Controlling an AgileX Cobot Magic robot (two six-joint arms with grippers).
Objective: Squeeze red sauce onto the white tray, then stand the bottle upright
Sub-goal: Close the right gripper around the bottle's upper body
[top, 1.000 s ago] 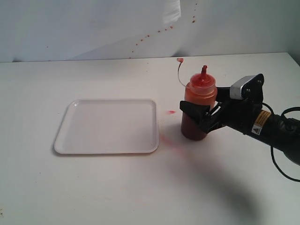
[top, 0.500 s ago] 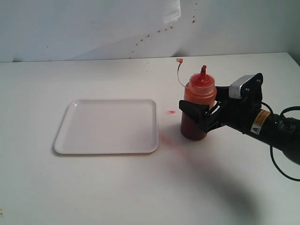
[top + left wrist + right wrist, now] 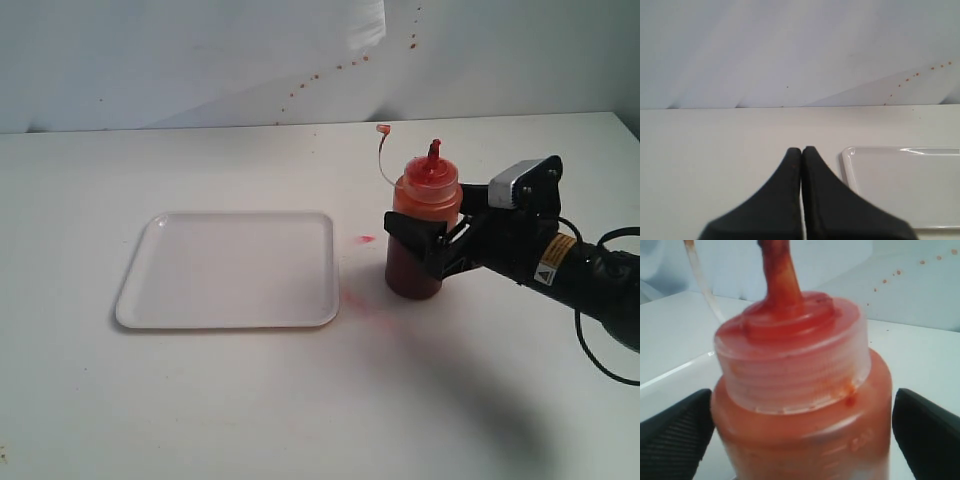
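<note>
The front of the white bench (image 3: 250,400) lies in plain light, with a soft grey shadow spreading under the right arm. Farther in, the white tray (image 3: 230,268) sits flat, left of centre. Near its corner the left hand (image 3: 801,149) hovers over the bench, its two dark fingers clenched together with nothing between them.

Right of the tray, apart from it, the bottle (image 3: 425,205) stands upright on the bench. Dark red sauce (image 3: 412,275) fills its lower part, and its nozzle is smeared red. A thin strap (image 3: 381,160) curves up from the neck to the small cap. A small red spot (image 3: 366,239) marks the bench between tray and bottle, and a faint pink stain lies just nearer than it.

The right hand (image 3: 425,243) reaches in from the right and is released, its fingers spread to either side of the bottle's body. In the right wrist view one finger (image 3: 675,435) meets the bottle's edge, while a sliver of bench shows between the other and the bottle, whose wall is not dented.

Beyond the bench's back edge stands a pale wall (image 3: 120,60), draped with a white sheet and flecked with a slanting line of red-brown dots (image 3: 330,70).

Since a second ago the right hand has stayed in place; bottle and tray have not moved.
</note>
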